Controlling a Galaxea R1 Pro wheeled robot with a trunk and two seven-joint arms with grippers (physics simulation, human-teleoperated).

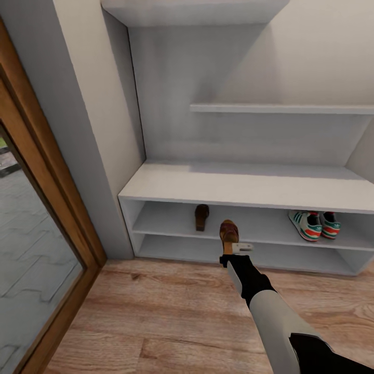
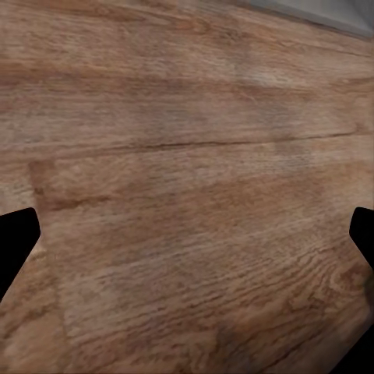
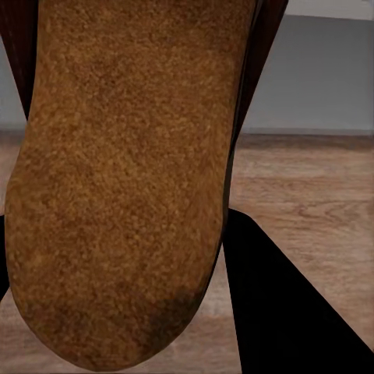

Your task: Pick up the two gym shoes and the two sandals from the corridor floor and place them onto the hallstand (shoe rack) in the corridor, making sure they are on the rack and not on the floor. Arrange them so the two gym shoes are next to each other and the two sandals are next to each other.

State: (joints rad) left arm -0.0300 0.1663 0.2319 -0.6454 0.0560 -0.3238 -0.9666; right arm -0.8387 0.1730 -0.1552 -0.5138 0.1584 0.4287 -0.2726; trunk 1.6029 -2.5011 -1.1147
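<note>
The pale hallstand [image 1: 234, 184] stands against the wall. Two gym shoes [image 1: 314, 225] sit side by side at the right of its upper low shelf. One dark brown sandal [image 1: 201, 216] lies on the same shelf, left of centre. The other sandal [image 1: 229, 232] is held in the air at the shelf's front edge, just right of the first, with my right gripper [image 1: 237, 248] shut on it. In the right wrist view its tan sole [image 3: 117, 195] sits close beside a black finger [image 3: 280, 312]. My left gripper [image 2: 187, 234] is open over the corridor floor [image 2: 187, 140], holding nothing.
A wood-framed glass door [image 1: 36, 249] runs along the left. A grey wall pillar [image 1: 88, 130] borders the rack's left end. Stepped upper shelves [image 1: 280, 108] hang above the flat top. The bottom compartment [image 1: 182, 248] is bare. Wood floor [image 1: 171, 311] lies before the rack.
</note>
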